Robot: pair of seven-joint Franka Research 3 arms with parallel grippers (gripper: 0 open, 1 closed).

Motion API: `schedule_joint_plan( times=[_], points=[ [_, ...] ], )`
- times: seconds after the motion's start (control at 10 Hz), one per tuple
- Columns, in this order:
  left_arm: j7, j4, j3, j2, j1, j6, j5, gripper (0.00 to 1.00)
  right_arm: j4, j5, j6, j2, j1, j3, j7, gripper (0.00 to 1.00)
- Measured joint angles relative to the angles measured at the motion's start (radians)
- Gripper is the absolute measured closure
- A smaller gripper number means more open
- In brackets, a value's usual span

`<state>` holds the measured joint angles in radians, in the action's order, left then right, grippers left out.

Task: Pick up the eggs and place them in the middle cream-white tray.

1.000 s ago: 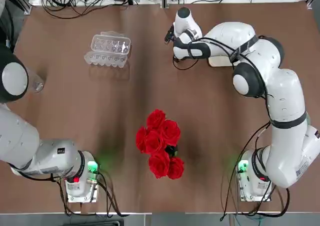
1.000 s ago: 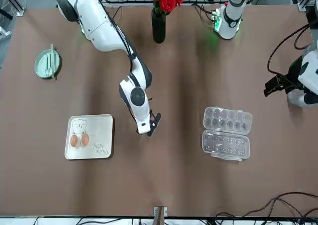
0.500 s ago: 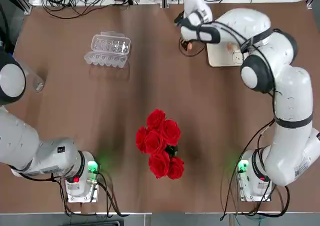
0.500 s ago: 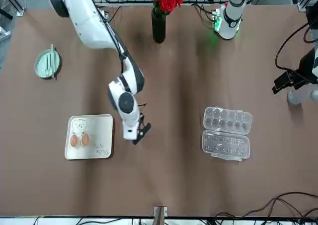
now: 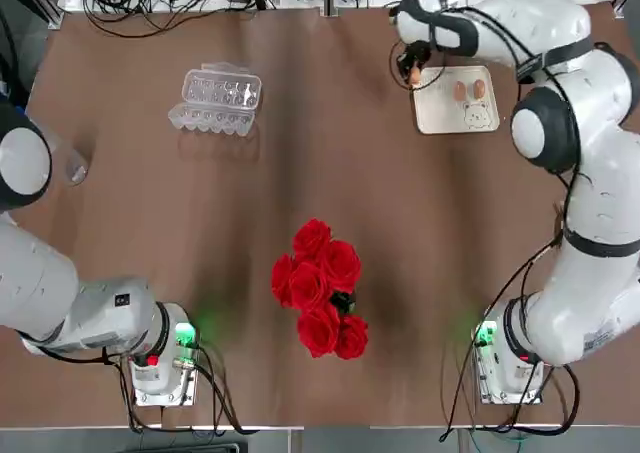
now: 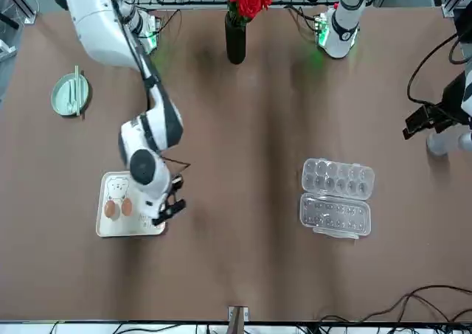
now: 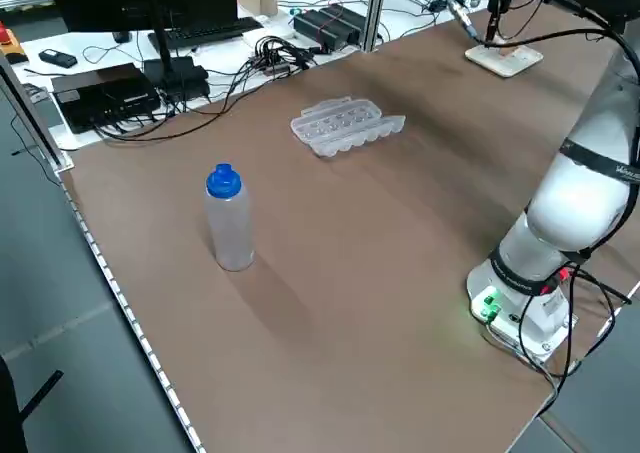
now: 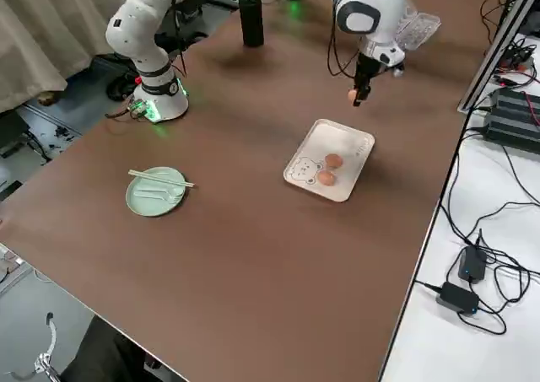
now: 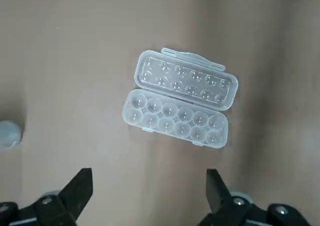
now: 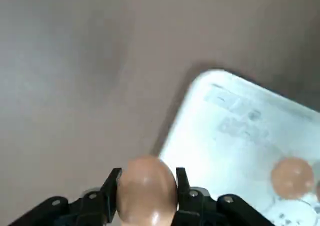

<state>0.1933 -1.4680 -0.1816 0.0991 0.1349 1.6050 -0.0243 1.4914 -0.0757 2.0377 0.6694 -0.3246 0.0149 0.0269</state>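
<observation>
Eggshell looked brittle and smooth, so a light pinch across the middle suited it. Right gripper (image 10: 148, 186) pinched the third egg (image 10: 147, 192) beside the cream-white tray's (image 5: 432, 121) edge; left gripper (image 9: 149, 198) stood spread.

place: robotics lab | evidence: monitor (image 7: 150, 3), cable tangle (image 7: 270, 53), aluminium frame post (image 7: 375, 8)
</observation>
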Motion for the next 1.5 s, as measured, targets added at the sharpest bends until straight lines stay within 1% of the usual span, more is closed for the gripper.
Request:
schedule_joint_plan(
  times=[0.2,0.3,0.5,1.1,1.3,1.5],
  points=[
    [0.0,0.0,-0.004,0.0,-0.003,0.0,0.0,0.0,0.082,0.0,0.085,-0.002,0.075,0.0,0.015,0.52],
    [0.0,-0.001,-0.004,0.001,-0.002,0.0,0.0,0.0,0.115,0.0,0.136,-0.003,0.096,0.0,0.026,0.52],
    [0.0,-0.001,-0.004,0.001,-0.002,0.0,0.0,0.0,0.178,0.0,0.253,-0.003,0.103,0.001,0.028,0.52],
    [0.0,-0.001,-0.004,0.001,-0.001,0.0,0.0,0.0,0.211,0.0,0.341,-0.002,0.104,0.004,0.03,0.52],
    [0.0,-0.001,-0.004,0.001,-0.001,0.0,0.0,0.0,0.241,-0.001,0.387,0.001,0.117,0.002,0.053,0.52],
    [0.0,-0.001,-0.004,0.001,-0.001,0.0,0.0,0.0,0.256,-0.001,0.406,0.004,0.138,0.001,0.081,0.52]
  ],
)
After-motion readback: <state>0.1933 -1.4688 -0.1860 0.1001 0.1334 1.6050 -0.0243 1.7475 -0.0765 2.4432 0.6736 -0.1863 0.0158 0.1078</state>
